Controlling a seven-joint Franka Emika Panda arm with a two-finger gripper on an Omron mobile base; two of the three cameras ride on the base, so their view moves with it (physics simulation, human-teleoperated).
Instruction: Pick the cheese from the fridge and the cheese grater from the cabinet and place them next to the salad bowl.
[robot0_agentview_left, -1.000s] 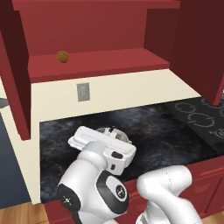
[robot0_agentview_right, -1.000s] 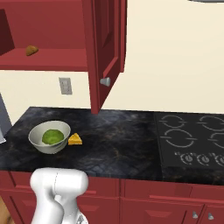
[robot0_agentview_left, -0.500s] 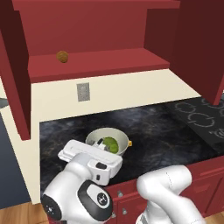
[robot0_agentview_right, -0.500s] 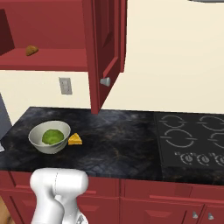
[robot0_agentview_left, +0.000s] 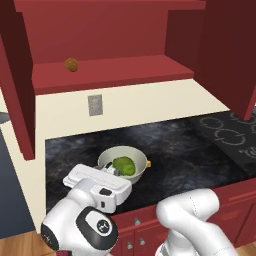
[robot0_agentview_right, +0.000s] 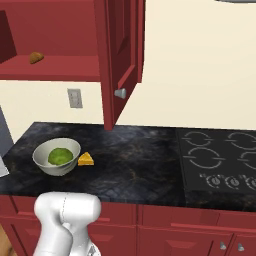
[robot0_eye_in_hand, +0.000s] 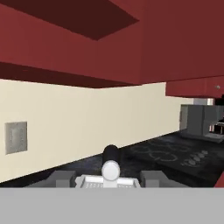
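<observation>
1. Fingers (robot0_eye_in_hand: 63, 178): you had them clenched on the grater (robot0_eye_in_hand: 110, 169), one on each side of its body. Its handle stood up between them in the hand view. That grip probably suited carrying it upright.

2. Gripper (robot0_eye_in_hand: 110, 180): you held it low over the counter (robot0_agentview_right: 135, 165), at the near side of the bowl (robot0_agentview_left: 107, 156). It faced the back wall, so a short descent would likely set the grater beside the bowl.

3. Bowl: sat on the counter's left part with the lettuce (robot0_agentview_right: 60, 156) inside. It marked where both items belong.

4. Cheese (robot0_agentview_right: 86, 159): lay on the counter just beside the bowl's right rim. That half of the task looked done.

5. Cabinet (robot0_agentview_left: 115, 72): above the counter, doors open, which gave access to the shelf. A brown piece of bread was on that shelf.

6. Cooktop (robot0_agentview_right: 220, 160): well to the right, apart from the work.
</observation>
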